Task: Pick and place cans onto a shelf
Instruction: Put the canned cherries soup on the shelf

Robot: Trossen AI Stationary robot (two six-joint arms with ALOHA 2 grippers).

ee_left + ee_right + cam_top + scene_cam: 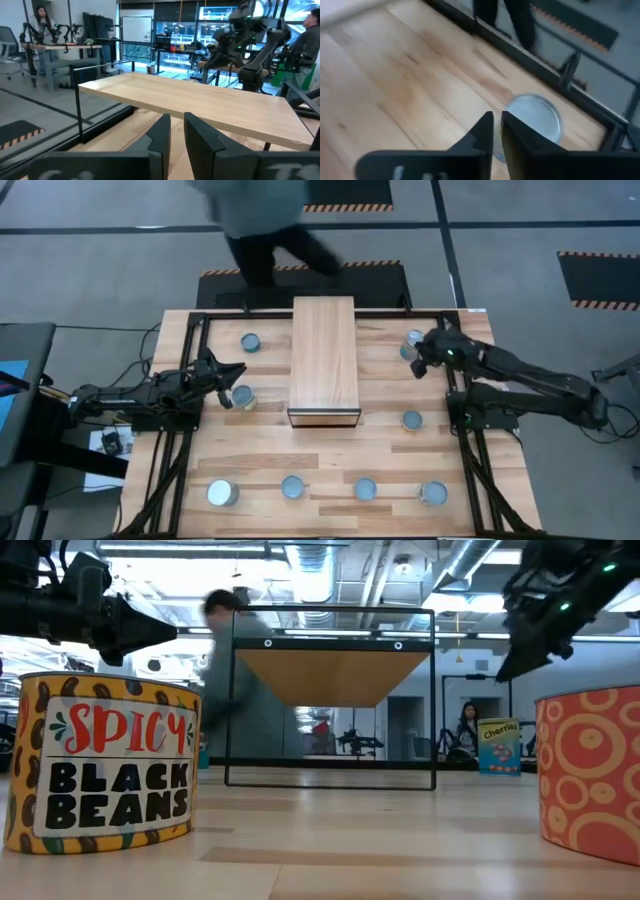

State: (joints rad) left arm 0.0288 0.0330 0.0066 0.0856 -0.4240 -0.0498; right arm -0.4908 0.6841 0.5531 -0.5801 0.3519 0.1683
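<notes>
Eight cans counted on the worktop [330, 480] in the high view, none on the shelf [323, 355], which lies in the middle of the worktop with its smooth top bare. Left of the shelf: two cans, one at the far side [250, 342] and one nearer [241, 396]. Right of the shelf: two cans, one at the far right corner [411, 344] and one nearer [412, 420]. Near edge: a row of four [222, 493], [292, 487], [365, 489], [433, 493]. Left claw [232, 380] hangs above the worktop just beside the nearer left-hand can; its wrist view shows the two fingers [162, 132] close together with a slim gap, nothing between them, pointed at the shelf. Right claw [418, 358] is over the far right corner can; its wrist view shows the silvery-blue can top [540, 117] right beyond the fingertips [485, 127], fingers nearly together with a slim gap, not gripping the can. Low view: a can labelled "Spicy Black Beans" [105, 765] and an orange patterned can [590, 770] stand in front. One person [265, 220] stands on the floor beyond the far edge.
</notes>
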